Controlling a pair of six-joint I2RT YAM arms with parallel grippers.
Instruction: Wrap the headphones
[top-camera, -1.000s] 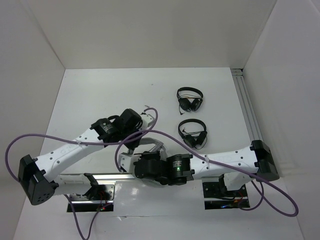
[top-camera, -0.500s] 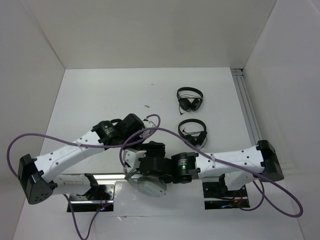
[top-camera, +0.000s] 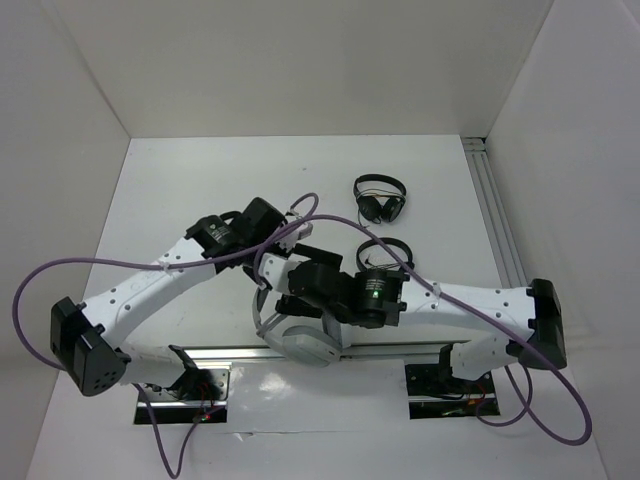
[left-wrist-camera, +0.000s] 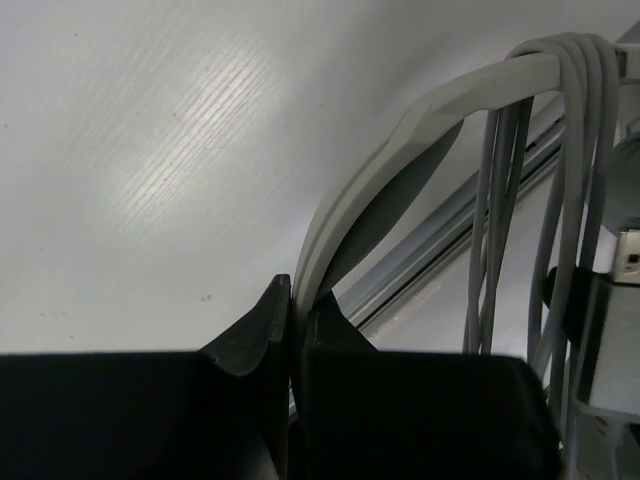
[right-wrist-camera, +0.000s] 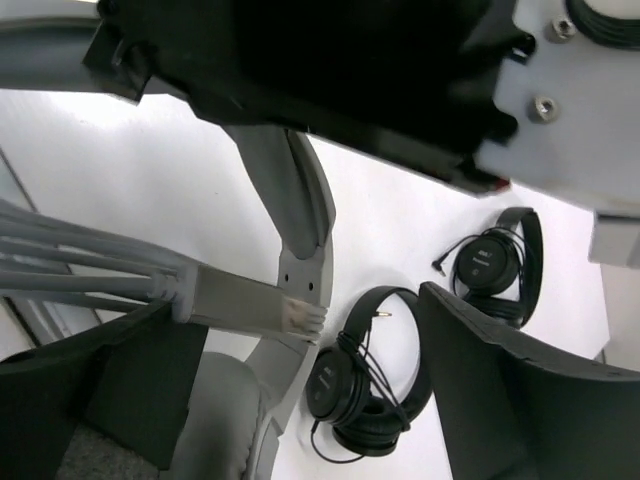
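Left wrist camera, close in: my left gripper (left-wrist-camera: 297, 300) is clamped on the thin edge of the headband of the grey headphones (left-wrist-camera: 400, 140), its jaws all but meeting around it. This view shows the thin grey cable (left-wrist-camera: 575, 150) looped several times over the band, with the strands lying side by side.

The right wrist camera adds what that view misses. The cable's white plug (right-wrist-camera: 245, 303), metal tip showing, lies between the widely parted fingers of my right gripper (right-wrist-camera: 300, 330), which grips nothing that I can see. Beyond it, two sets of black on-ear headphones lie on the white table (right-wrist-camera: 400, 220), a nearer black pair (right-wrist-camera: 365, 395) and a farther black pair (right-wrist-camera: 495, 265).

From the top external camera, both arms meet at the table's middle, with the grey headphones under and between them. One big oval earcup (top-camera: 300, 347) shows over the aluminium rail (top-camera: 215, 353) at the near edge. I cannot tell whether it rests there or hangs.

My right forearm crosses just in front of the nearer black pair and partly hides it. A metal track (top-camera: 495, 220) runs along the right edge. Open white surface stretches left and far toward the enclosing walls (top-camera: 300, 70).

The headphones are light grey, with a wide smooth band and a darker padded cushion on the cup.
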